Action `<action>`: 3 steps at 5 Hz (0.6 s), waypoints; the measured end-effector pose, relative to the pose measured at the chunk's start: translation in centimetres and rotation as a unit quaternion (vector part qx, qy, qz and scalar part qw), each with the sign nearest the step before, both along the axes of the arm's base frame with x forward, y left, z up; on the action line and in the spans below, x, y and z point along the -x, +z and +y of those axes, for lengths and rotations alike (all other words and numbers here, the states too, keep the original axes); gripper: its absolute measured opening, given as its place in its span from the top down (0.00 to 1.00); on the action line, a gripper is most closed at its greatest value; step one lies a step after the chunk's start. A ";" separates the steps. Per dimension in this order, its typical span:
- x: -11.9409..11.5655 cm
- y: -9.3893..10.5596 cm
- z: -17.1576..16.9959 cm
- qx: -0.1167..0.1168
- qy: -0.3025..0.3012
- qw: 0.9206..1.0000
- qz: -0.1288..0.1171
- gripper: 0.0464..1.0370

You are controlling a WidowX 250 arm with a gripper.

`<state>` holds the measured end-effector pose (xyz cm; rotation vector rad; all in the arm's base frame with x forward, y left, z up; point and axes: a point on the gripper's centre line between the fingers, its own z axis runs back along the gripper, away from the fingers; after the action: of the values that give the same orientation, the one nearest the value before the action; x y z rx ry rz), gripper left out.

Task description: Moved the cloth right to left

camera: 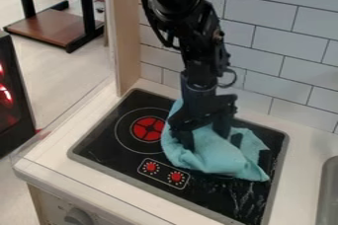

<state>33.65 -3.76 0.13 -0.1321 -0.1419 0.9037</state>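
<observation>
Hanging over the stovetop (122, 155), your black gripper (205, 137) has its fingers spread apart, tips down in the folds of the cloth (211, 157). The cloth lies on the center and right of the stovetop. You have black surface between its lower edge and the front rim, while its right corner sits near the right rim. Its left side comes just beside the red burner (148, 129). Behind stands the glossy tiled wall (277, 46); at the upper left rises a flat wooden panel (124, 36). Beyond the pale, smooth counter (300, 169) on the right you see the rounded gray sink rim (328, 194). The cloth is soft, matte turquoise fabric, rumpled against the shiny black stovetop. Its long axis slants from upper left to lower right, a pointed corner aiming toward you at lower right.
</observation>
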 end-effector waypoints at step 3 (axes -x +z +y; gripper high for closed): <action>0.3 -0.1 8.2 -0.032 0.119 0.992 0.014 0.04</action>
<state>33.32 4.39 0.02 -0.0426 -0.1619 1.1378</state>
